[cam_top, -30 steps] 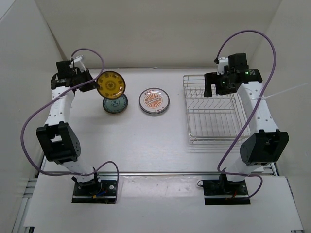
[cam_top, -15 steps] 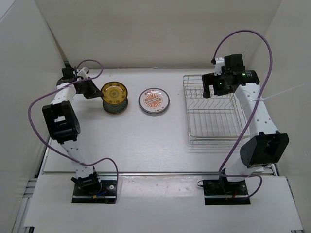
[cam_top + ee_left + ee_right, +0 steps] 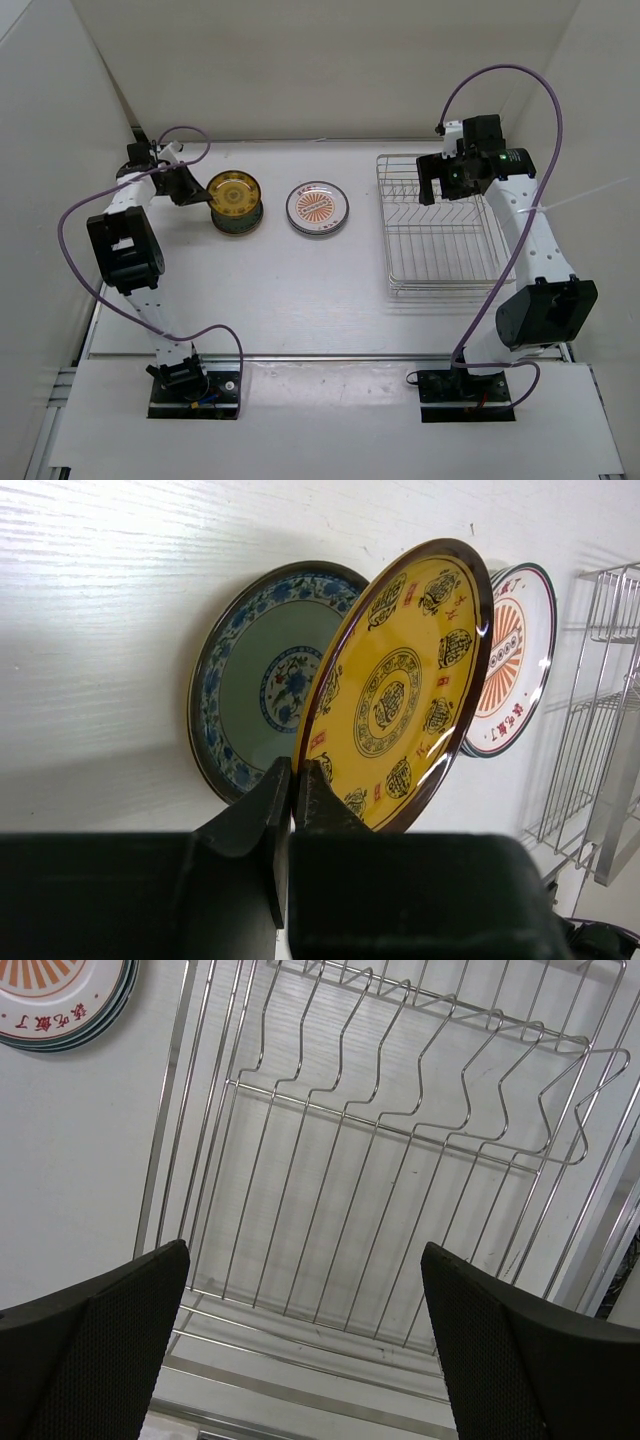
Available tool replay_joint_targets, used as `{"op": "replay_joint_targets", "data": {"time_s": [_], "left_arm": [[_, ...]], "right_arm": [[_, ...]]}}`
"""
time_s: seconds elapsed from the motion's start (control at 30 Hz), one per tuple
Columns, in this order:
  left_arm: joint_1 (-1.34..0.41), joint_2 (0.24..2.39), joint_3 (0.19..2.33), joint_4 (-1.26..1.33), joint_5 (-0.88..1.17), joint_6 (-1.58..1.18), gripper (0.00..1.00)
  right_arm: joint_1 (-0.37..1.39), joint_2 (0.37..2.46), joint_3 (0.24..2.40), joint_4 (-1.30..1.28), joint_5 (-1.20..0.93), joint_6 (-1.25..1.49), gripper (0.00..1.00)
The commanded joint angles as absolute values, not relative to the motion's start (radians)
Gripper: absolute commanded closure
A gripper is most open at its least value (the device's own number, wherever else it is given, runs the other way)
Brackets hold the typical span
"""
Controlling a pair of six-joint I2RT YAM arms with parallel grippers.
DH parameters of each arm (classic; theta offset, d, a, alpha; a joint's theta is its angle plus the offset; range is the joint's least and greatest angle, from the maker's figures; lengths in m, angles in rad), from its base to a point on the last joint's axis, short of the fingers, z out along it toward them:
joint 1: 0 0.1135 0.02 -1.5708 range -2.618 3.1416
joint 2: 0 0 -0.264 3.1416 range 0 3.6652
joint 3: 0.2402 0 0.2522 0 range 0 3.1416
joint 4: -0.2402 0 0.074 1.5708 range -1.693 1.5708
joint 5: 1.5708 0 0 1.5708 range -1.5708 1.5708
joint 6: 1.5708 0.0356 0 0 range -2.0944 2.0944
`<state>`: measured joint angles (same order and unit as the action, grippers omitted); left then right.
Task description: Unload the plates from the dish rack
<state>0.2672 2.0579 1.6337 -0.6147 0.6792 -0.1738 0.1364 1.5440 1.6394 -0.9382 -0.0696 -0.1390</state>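
My left gripper point(image 3: 192, 188) is shut on the near rim of the yellow plate with brown pattern point(image 3: 233, 192). It holds the plate tilted low over the teal-blue plate point(image 3: 240, 220), which lies flat on the table. In the left wrist view the fingers point(image 3: 310, 790) pinch the yellow plate point(image 3: 405, 695) in front of the blue plate point(image 3: 255, 680). The orange sunburst plate point(image 3: 317, 208) lies flat to the right. The dish rack point(image 3: 440, 230) holds no plates. My right gripper point(image 3: 430, 182) hangs open and empty over the rack's far left part point(image 3: 380, 1160). The sunburst plate has a lettered rim.
White walls close in the table on the left, back and right. The rack point(image 3: 590, 730) stands close to the right wall. Purple cables loop from both arms. The sunburst plate shows at the top left of the right wrist view point(image 3: 60, 1000).
My left arm has swung down and back, lowering the yellow plate from upright in the air to low over the teal-blue plate. The right gripper has shifted slightly over the rack.
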Motion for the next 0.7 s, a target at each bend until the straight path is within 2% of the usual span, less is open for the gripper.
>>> {"op": "replay_joint_targets", "data": {"time_s": [0.0, 0.43, 0.67], "left_arm": [[0.276, 2.052, 1.621, -0.58, 0.713, -0.161, 0.89], [0.285, 2.132, 1.631, -0.571, 0.695, -0.17, 0.88], [0.285, 2.123, 1.611, -0.56, 0.704, -0.179, 0.69]], "right_arm": [[0.141, 1.511, 1.638, -0.917, -0.061, -0.15, 0.0], [0.15, 1.502, 1.628, -0.917, -0.091, -0.15, 0.0], [0.15, 1.502, 1.628, -0.917, -0.1, -0.15, 0.0]]}}
